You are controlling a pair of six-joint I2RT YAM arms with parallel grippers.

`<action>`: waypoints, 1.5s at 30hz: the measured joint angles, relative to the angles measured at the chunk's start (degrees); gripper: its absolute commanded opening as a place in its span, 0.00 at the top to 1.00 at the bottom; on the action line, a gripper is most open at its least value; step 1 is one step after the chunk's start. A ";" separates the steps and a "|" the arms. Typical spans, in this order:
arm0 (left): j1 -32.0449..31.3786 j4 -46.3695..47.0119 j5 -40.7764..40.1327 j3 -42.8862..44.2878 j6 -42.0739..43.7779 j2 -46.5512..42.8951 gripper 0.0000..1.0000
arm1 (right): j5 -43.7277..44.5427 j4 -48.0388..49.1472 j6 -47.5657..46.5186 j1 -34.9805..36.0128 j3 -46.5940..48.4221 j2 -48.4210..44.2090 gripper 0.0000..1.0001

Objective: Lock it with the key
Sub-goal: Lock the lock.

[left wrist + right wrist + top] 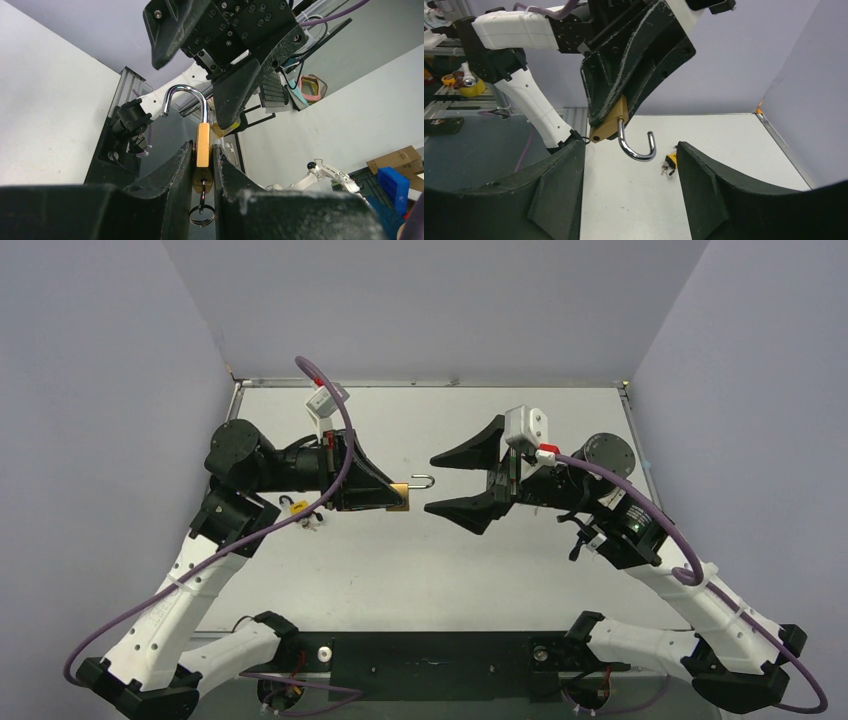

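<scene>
My left gripper (392, 492) is shut on a brass padlock (401, 496) and holds it above the table with its open steel shackle (423, 481) pointing right. In the left wrist view the padlock body (202, 145) sits between my fingers, with a key (202, 187) in its bottom and a ring (202, 215) hanging from it. My right gripper (430, 483) is open, its jaws spread wide on either side of the shackle tip without touching it. The right wrist view shows the padlock (608, 128) and its hooked shackle (636, 149) just ahead of my open fingers.
A yellow-headed bunch of keys (297, 506) lies on the white table (430, 570) under the left arm; it also shows in the right wrist view (669, 162). Purple-grey walls close in the table at the back and both sides.
</scene>
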 measured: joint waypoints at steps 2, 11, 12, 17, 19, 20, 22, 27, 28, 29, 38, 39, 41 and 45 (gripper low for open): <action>0.00 0.90 0.00 0.00 -0.59 0.00 1.00 | -0.61 -0.55 -0.02 0.68 0.66 0.00 0.43; 0.00 3.23 0.02 0.00 -1.90 0.76 1.00 | -0.92 -2.36 0.09 1.44 1.60 0.00 0.56; 0.00 3.39 0.04 0.00 -2.01 0.81 1.00 | -0.85 -2.49 0.22 1.44 1.60 0.00 0.59; 0.00 4.28 0.04 0.00 -2.34 0.83 1.00 | -0.13 -2.54 1.33 1.81 1.62 0.00 0.69; 0.00 4.52 0.04 0.00 -2.36 0.83 1.00 | 0.15 -2.51 2.16 1.81 1.62 0.00 0.70; 0.00 4.52 0.04 0.00 -2.34 0.83 1.00 | 0.22 -2.51 2.73 1.81 1.64 0.00 0.70; 0.00 4.52 0.04 0.00 -2.32 0.85 1.00 | 0.42 -2.47 3.87 1.84 1.64 0.00 0.71; 0.00 4.52 0.04 0.00 -2.23 0.92 1.00 | 1.20 -2.38 7.19 2.51 1.66 0.15 0.74; 0.00 4.55 0.09 0.00 -2.16 0.92 1.00 | 1.40 -2.21 7.89 2.58 1.68 0.24 0.75; 0.00 4.52 0.11 0.00 -2.08 0.92 1.00 | 1.60 -2.05 8.59 2.64 1.68 0.35 0.76; -0.02 4.55 0.31 0.00 -0.61 0.92 1.00 | 4.28 -1.66 14.12 3.39 1.68 0.85 0.80; -0.02 4.55 0.28 0.00 -0.44 0.92 1.00 | 4.46 -1.60 14.75 3.39 1.70 1.03 0.80; -0.02 4.52 0.22 0.00 0.11 0.92 1.00 | 4.68 -1.60 15.87 3.54 1.70 1.42 0.80; -0.02 4.52 0.00 0.00 0.92 0.92 1.00 | 5.11 -1.68 17.29 3.69 1.70 1.95 0.80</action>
